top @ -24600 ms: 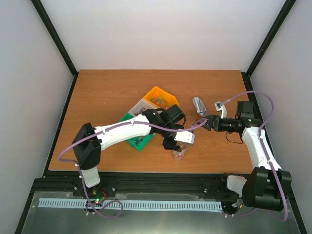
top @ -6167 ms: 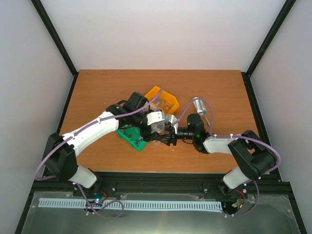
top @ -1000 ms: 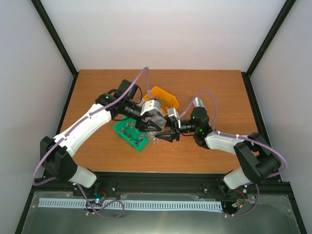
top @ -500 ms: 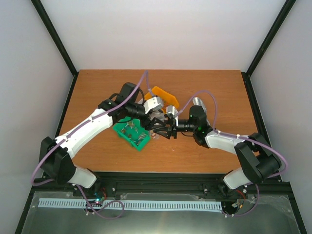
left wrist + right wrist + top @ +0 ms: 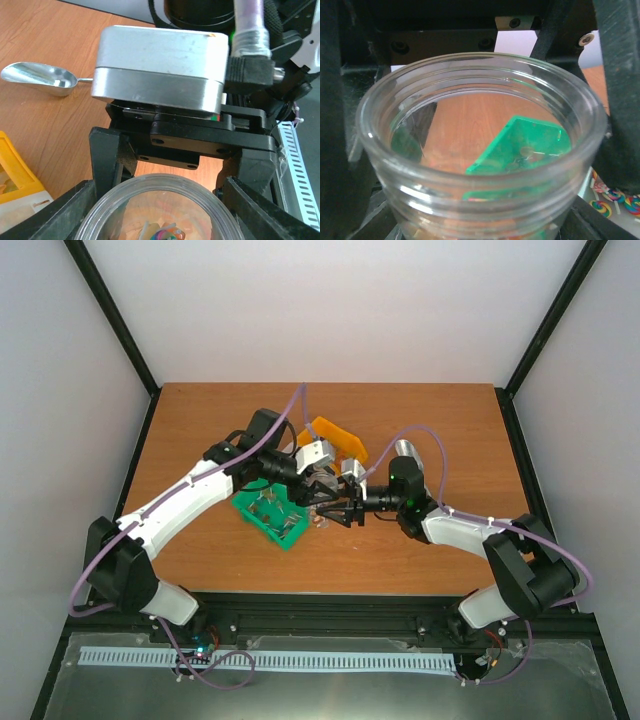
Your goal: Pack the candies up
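Moved from the table's near edge, the jar is being clamped by left claw and right claw, needing one gentle release.

Count of items on the bench, single moment.
Arms: 2, a left arm and a right arm. Jar: 1, clear. Scoop: 1, metal. Bins: 2 certain, a green bin and an orange bin; a pale edge beside the orange one in the left wrist view may be a third, cannot tell. Candies: total not countable; about three swirled ones show past the jar, a few coloured ones inside it.
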Motion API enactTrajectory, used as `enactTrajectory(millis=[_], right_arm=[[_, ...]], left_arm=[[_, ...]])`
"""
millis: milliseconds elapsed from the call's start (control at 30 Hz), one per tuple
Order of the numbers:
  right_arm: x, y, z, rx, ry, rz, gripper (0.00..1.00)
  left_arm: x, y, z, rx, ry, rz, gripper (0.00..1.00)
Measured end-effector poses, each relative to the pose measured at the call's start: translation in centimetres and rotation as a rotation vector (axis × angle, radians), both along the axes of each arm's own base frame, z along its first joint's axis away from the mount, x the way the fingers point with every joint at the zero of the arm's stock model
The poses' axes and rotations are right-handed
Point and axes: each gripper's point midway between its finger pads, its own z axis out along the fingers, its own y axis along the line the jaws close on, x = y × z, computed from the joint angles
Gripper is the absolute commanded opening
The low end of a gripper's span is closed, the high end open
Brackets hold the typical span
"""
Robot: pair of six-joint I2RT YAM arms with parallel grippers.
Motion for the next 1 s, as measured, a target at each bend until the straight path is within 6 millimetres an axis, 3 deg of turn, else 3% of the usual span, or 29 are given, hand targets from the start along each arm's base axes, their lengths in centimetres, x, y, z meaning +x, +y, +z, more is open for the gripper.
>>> enactTrajectory(millis=[133,233,333,467,633,800,1000], right_arm=[[-0.6,0.0,0.3,0.012,-0.003,0.039,0.06],[-1.0,0.0,0.4,0.019,-0.008,0.065,0.06],[-0.8,-0.2,0.5,0.023,-0.022,0.057,0.06],[-0.2,-1.4,0.1,0.047,-0.066,0.001,0.06],[1.4,-4.0,-3.0,0.007,-0.056,-0.169,0.06],[2.2,-5.9,-6.0,-0.052,-0.038,-0.306,0.06],[3.1,-6.9,-7.4,-0.086,-0.068,-0.393,0.06]], left_arm=[[-0.8,0.3,0.2,0.003,-0.017,-0.055,0.34],[-1.4,0.4,0.3,0.003,-0.028,-0.093,0.50],[-1.1,0.3,0.5,-0.001,-0.046,-0.092,0.73],[-0.7,-0.2,0.5,0.002,-0.083,-0.075,0.84],[0.5,0.1,-0.4,0.049,-0.090,-0.001,0.99],[2.1,0.5,-0.6,0.079,-0.102,0.091,1.00],[3.9,1.2,-0.7,0.107,-0.119,0.190,1.00]])
